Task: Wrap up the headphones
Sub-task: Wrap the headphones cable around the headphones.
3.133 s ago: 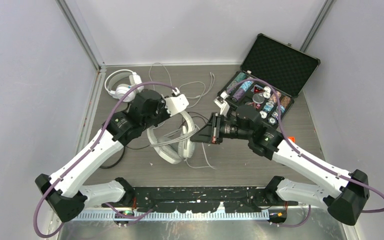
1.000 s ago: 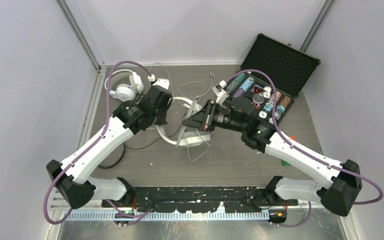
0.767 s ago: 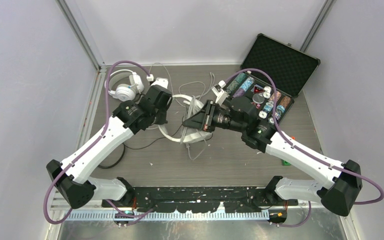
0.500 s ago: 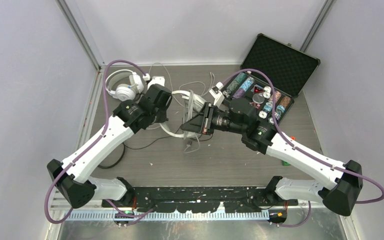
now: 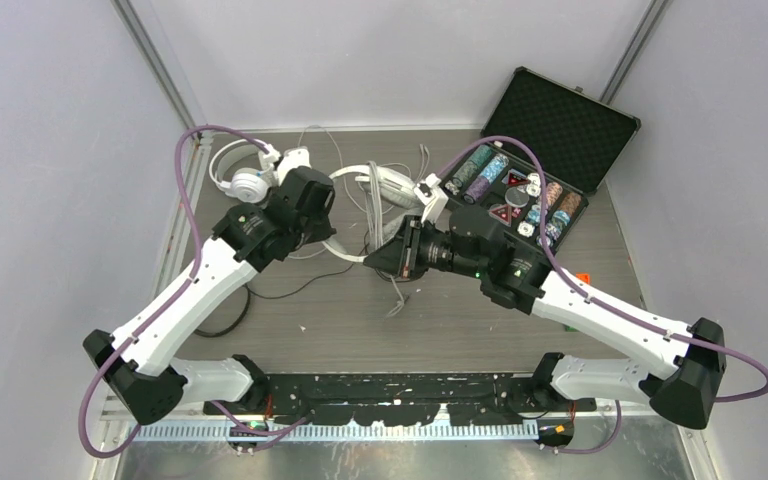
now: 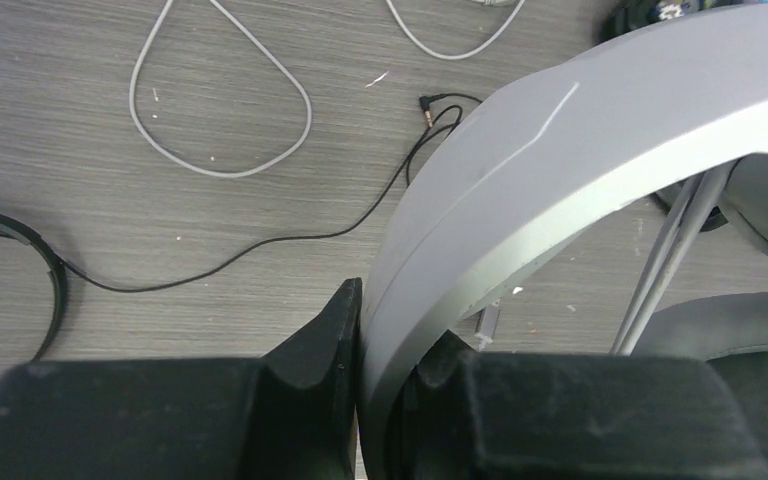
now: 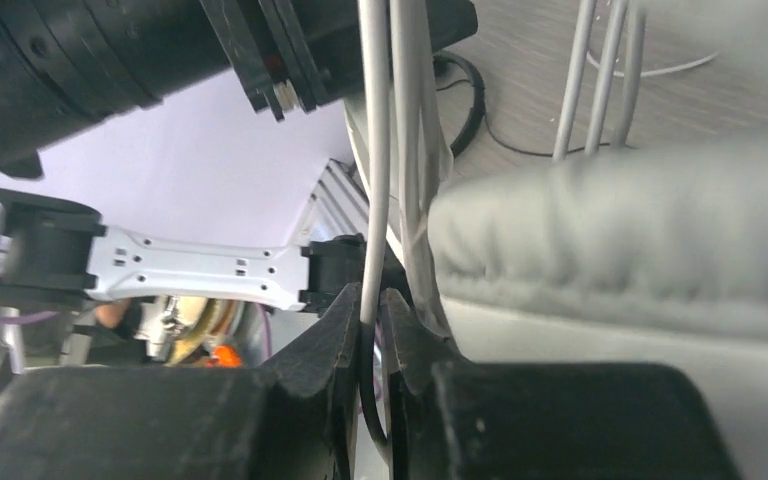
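An open black case [image 5: 560, 120] of poker chips [image 5: 520, 195] sits at the far right of the counter [image 5: 460, 330], close behind the right arm's wrist. A small orange object [image 5: 582, 278] lies just beside that arm's forearm. A loose cable loop [image 6: 210, 174] in white rests on the wood. A thin black cable [image 6: 260, 245] snakes across the counter beneath the left arm, its jack plug [image 6: 426, 100] lying free.

There are 2 arms, 3 headsets and 1 case.

1 white headset [image 5: 392, 186] is held at the far middle of the counter, between the 2 arms. The left pincer [image 6: 360, 300] is clenched on its headband [image 6: 560, 170], which fills the gap between the 2 fingers.

The right pincer [image 7: 373, 310] is clenched on 1 strand of white cable [image 7: 373, 150] that runs straight up from its fingers. More strands pass just beside it, and a padded ear cup [image 7: 640, 230] is close by.

The second white headset [image 5: 245, 172] lies in the far left corner, just beyond the left wrist and apart from the held one. The black headset [image 6: 55, 275] shows only as a dark arc on the counter, and the left arm hides most of it in the overhead view.
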Available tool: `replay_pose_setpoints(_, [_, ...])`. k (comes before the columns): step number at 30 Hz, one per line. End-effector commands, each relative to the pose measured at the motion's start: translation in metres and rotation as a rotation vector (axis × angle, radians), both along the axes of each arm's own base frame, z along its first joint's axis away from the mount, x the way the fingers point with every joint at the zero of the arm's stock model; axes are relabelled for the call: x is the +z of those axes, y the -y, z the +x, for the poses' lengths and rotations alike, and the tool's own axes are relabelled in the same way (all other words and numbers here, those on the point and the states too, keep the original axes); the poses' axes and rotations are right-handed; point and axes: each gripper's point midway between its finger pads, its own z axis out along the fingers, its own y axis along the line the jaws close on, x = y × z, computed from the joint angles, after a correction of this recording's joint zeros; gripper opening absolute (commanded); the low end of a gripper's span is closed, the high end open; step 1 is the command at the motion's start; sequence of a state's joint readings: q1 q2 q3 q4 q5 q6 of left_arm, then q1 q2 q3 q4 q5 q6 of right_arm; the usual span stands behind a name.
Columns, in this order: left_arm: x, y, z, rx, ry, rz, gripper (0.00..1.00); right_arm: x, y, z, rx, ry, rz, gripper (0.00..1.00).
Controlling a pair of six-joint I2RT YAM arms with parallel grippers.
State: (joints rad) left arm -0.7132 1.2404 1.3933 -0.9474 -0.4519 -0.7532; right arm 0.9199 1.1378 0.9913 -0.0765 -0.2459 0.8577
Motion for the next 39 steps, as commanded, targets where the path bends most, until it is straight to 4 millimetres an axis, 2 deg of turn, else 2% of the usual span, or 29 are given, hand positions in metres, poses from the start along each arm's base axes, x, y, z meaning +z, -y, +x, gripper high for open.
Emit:
replay_pose_setpoints(1, [0.077,0.015,0.010,0.074,0.180,-0.301,0.00,0.006,0.011,0.006,-0.055,0.199,-0.065,0.17])
replay_pose_setpoints(9, [0.091,0.019,0.010,0.082,0.192,-0.357,0.00,0.001,0.020,0.008,-0.125,0.354,-0.115,0.17])
replay_pose_setpoints(18, [0.099,0.019,0.013,0.083,0.204,-0.350,0.00,-0.021,0.016,0.009,-0.131,0.410,-0.107,0.19])
replay_pose_setpoints(29, [0.106,0.025,0.015,0.065,0.203,-0.365,0.00,-0.052,0.018,0.006,-0.113,0.574,-0.038,0.33])
replay_pose_setpoints(39, [0.116,0.026,0.013,0.051,0.209,-0.378,0.00,-0.100,0.023,0.017,-0.110,0.739,-0.151,0.47])
